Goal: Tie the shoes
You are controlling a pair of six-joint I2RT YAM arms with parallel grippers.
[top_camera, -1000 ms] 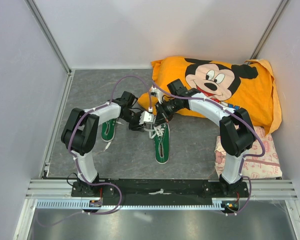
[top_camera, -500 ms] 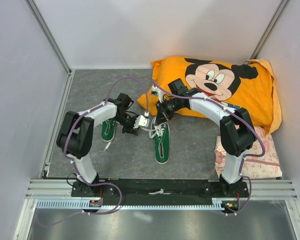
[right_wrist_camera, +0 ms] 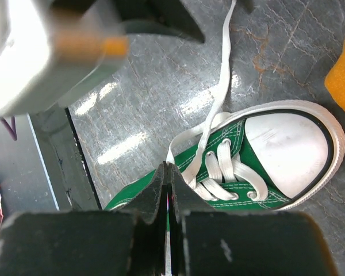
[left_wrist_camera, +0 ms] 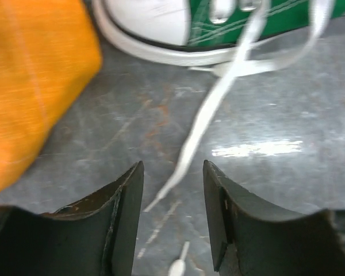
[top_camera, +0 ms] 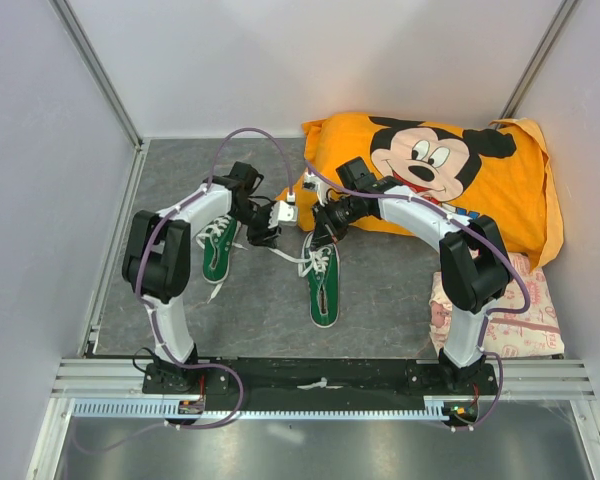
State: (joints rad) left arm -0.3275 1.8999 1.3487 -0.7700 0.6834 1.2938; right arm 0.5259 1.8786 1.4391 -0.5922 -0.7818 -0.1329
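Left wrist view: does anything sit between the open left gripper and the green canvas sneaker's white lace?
Nothing visible. The white lace trails over grey floor right up to the left gripper; the orange cloth lies aside.

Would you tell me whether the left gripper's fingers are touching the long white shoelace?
Apart: the left wrist view shows the long white shoelace running between the open fingers, grey table visible either side.
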